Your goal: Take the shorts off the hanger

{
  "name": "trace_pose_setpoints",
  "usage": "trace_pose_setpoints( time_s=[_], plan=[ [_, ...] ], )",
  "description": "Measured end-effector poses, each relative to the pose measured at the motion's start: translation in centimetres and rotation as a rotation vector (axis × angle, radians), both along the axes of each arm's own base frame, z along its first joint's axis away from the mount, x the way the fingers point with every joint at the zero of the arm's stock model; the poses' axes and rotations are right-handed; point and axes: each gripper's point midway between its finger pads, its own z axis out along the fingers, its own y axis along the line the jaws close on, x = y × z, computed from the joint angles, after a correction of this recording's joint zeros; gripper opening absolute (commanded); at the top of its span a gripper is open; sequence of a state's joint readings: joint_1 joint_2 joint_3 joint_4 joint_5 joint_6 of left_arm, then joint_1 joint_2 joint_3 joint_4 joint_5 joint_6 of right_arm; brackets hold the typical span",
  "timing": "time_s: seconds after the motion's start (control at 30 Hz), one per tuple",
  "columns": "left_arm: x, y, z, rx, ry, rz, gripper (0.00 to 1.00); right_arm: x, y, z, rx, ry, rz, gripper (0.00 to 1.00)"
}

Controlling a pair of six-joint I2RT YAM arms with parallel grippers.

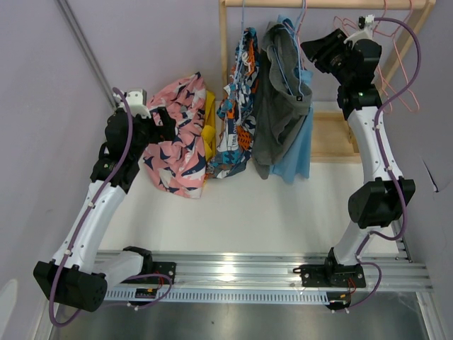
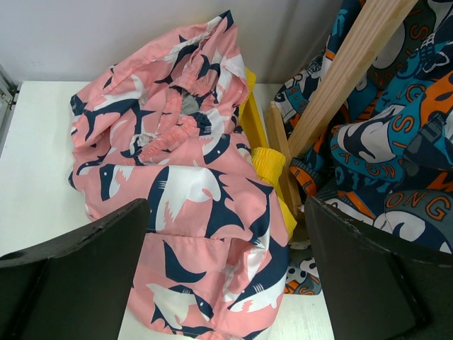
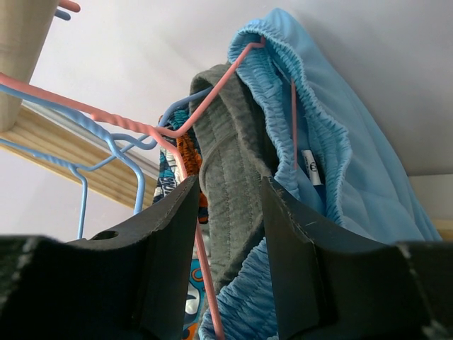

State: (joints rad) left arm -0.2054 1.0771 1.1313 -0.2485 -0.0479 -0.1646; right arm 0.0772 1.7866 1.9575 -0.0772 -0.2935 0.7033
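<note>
On the table lie the pink shark-print shorts, crumpled, with the yellow shorts under their right edge. My left gripper hovers open over the pink pair, jaws wide apart. The blue-orange print shorts, grey shorts and light blue shorts hang from the rail. My right gripper is up at the rail, part open at the grey waistband beside a pink hanger wire.
A wooden rack stands at the back, its base on the table's right. Empty pink hangers hang at the rail's right end. A blue hanger hooks over the rail. Purple walls close in left and right.
</note>
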Motion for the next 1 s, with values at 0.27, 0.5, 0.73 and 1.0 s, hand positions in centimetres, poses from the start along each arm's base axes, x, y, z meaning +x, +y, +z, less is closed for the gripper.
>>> trace_pose_setpoints(
  time_s=[0.27,0.5,0.73,1.0],
  plan=[
    [0.0,0.0,0.0,0.0,0.0,0.0,0.98,-0.4,0.6,0.1,0.001,-0.004,0.011,0.45],
    [0.0,0.0,0.0,0.001,0.001,0.0,0.98,-1.2,1.7,0.5,0.002,-0.012,0.033,0.45],
    [0.0,0.0,-0.1,0.001,0.002,-0.001,0.98,-2.0,2.4,1.4,0.006,-0.036,0.048,0.42],
    [0.1,0.0,-0.1,0.001,0.003,0.0,0.98,-2.0,2.6,1.3,0.01,-0.037,0.053,0.17]
  ],
)
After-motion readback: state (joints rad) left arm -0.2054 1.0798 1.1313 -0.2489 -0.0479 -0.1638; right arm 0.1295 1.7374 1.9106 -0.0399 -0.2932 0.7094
